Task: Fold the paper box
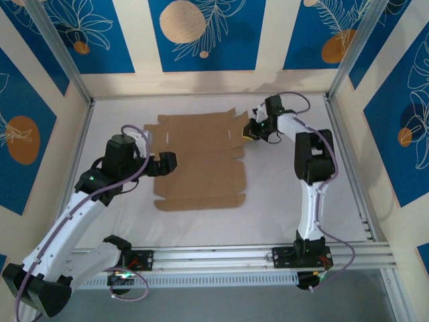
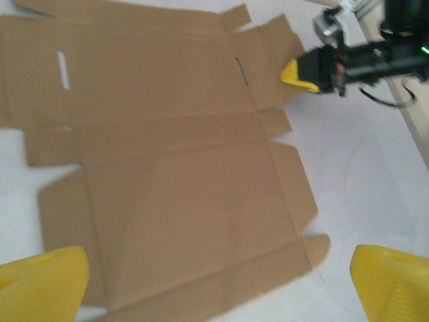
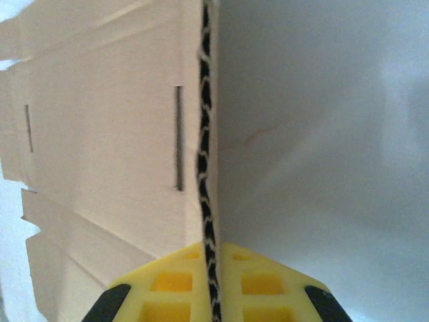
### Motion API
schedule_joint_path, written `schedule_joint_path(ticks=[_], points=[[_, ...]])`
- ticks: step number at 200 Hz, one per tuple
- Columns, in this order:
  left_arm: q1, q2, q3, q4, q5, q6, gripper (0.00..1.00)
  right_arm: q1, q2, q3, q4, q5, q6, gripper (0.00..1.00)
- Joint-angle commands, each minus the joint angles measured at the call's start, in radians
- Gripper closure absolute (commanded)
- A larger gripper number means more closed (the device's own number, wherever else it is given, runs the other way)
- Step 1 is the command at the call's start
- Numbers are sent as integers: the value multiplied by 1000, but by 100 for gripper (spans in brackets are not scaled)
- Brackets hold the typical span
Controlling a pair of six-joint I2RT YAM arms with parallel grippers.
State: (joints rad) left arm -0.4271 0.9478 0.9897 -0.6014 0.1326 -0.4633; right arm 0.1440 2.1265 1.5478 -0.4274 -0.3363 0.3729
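The paper box [image 1: 201, 161] is a flat brown die-cut sheet with flaps and slots, lying on the white table [image 1: 281, 208]. My right gripper [image 1: 249, 132] is shut on the edge of the sheet's far right flap. In the right wrist view the yellow fingers [image 3: 174, 282] pinch the corrugated edge [image 3: 204, 134], with the gripper [image 3: 212, 249] closed around it. The left wrist view also shows that pinch on the flap [image 2: 299, 74]. My left gripper [image 1: 164, 163] hovers over the sheet's left side. It stands open [image 2: 218, 288] above the cardboard [image 2: 167, 154], with nothing between its fingers.
An aluminium rail [image 1: 234, 257] runs along the near edge where both arm bases are bolted. Metal frame posts [image 1: 57, 50] and blue-and-cream patterned walls [image 1: 201, 33] close in the table on three sides. White table surface borders the sheet on every side.
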Motion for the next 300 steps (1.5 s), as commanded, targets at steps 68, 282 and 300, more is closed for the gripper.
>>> schedule_joint_path(ticks=[68,282,300], points=[[64,386,224,179,146,-186,0,12,-367,-572,872,-91,-248,96],[198,998,721,106,134,-819,1,85,-462,-791,1202,67,-457,96],[195,1003,721,113,137,-828,8,93,-465,-797,1206,87,-458,96]])
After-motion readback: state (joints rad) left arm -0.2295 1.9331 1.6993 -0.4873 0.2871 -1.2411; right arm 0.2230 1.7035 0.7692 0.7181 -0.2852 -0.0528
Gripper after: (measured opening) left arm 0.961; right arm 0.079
